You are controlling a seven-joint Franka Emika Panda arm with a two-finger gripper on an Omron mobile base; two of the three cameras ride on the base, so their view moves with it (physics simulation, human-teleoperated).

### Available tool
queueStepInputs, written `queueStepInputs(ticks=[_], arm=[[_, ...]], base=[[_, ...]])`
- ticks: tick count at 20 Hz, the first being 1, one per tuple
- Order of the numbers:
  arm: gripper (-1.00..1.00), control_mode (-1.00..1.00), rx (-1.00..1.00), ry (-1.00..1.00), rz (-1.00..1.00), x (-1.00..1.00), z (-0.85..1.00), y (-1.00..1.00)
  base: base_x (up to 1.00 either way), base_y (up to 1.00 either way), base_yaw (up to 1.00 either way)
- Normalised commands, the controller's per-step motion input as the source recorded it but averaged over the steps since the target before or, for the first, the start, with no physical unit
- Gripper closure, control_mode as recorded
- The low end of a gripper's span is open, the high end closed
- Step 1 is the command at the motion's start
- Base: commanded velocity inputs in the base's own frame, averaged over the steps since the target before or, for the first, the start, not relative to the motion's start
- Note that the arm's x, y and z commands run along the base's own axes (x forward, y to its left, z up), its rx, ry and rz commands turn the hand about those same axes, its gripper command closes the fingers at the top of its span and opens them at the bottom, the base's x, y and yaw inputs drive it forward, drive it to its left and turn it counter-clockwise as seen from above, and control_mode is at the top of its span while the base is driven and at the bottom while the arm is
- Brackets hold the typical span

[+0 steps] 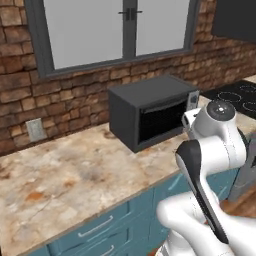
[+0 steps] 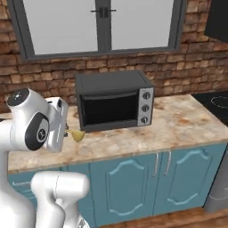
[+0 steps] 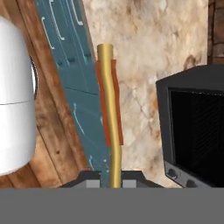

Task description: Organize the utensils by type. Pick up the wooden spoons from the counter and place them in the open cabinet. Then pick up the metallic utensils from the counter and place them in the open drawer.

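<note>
A small shiny gold spoon-like utensil runs up from between my fingertips, and a rust-red strip lies along the middle of its handle. My gripper is shut on its lower end. It hangs over the front edge of the beige marbled counter, above the teal drawer fronts. In the right base view its gold bowl sticks out beside my hand, left of the oven, above the counter. The wooden spoons, the open cabinet and the open drawer are out of view.
A dark grey toaster oven stands on the counter against the brick wall, close to my hand. A black cooktop lies to the right. Below is a wooden floor.
</note>
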Motion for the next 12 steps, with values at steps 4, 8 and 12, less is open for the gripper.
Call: queueStepInputs(ticks=[4, 8, 12], arm=[[1.0, 1.0, 0.0, 0.0, 0.0, 0.0, 0.0, 0.0], [1.0, 1.0, 0.0, 0.0, 0.0, 0.0, 0.0, 0.0], [1.0, 1.0, 0.0, 0.0, 0.0, 0.0, 0.0, 0.0]], base=[[-0.23, -0.39, -0.57], [-0.02, -0.39, -0.61], [0.08, -0.39, -0.5]])
